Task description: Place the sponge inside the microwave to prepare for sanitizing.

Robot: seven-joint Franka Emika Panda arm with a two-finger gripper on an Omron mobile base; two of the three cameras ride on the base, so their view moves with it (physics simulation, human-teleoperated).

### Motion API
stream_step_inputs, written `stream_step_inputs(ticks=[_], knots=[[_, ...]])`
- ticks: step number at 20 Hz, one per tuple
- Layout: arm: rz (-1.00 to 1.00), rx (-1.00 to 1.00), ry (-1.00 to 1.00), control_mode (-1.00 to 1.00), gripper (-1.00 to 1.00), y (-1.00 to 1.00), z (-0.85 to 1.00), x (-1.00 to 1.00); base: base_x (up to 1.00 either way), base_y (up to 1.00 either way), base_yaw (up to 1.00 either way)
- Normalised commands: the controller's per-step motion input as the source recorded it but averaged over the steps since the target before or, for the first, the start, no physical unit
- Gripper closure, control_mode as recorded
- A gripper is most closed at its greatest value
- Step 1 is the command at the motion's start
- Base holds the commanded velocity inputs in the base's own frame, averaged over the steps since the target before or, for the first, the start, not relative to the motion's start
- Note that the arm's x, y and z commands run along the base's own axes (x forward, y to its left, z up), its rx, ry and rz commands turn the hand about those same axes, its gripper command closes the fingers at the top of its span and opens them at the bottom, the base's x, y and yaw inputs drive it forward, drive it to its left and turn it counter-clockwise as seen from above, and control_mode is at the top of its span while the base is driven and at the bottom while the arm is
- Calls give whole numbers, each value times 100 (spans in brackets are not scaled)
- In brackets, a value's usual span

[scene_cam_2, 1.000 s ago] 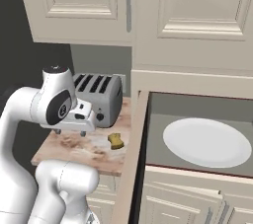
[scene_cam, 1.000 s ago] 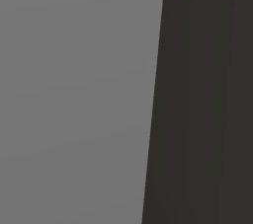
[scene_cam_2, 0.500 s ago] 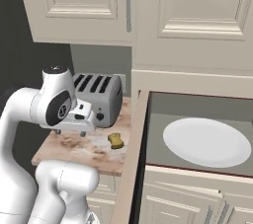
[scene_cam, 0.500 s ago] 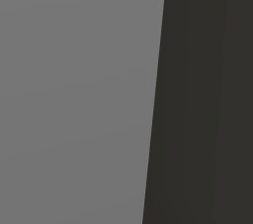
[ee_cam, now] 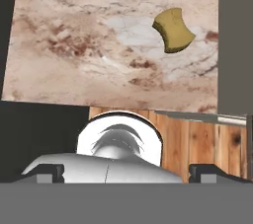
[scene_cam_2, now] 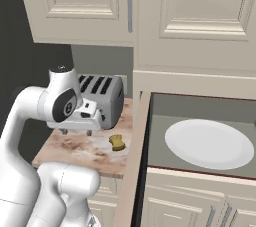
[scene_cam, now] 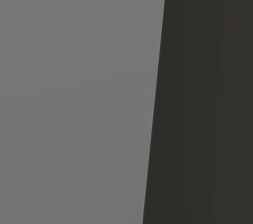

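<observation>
Here the sponge [scene_cam_2: 117, 142] lies on the worktop [scene_cam_2: 75, 146], left of the microwave [scene_cam_2: 200, 121]. It looks light and soft; pinch its long sides. The tool [ee_cam: 128, 171] is released, holding nothing.

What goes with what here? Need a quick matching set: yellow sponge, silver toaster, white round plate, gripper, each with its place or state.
Things:
1. small yellow sponge
2. silver four-slot toaster
3. white round plate
4. gripper

Places or states:
A. inside the open grey microwave cavity
B. open, holding nothing
C. lying on the marbled counter, in front of the toaster
D. standing at the back of the counter

Pairs: 1-C, 2-D, 3-A, 4-B
</observation>
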Motion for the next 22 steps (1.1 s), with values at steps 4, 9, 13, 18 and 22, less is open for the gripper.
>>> stream_step_inputs(ticks=[4,9,13,18,22], knots=[[0,-8,-1,-100,-100,-32,-25,30,0,0,0],[4,-6,-9,-100,-100,-31,-31,42,0,0,0],[4,-4,-2,-100,-100,0,-25,39,0,0,0],[3,0,0,-100,-100,-1,-20,32,0,0,0],[0,0,0,-100,-100,-8,-32,56,0,0,0]])
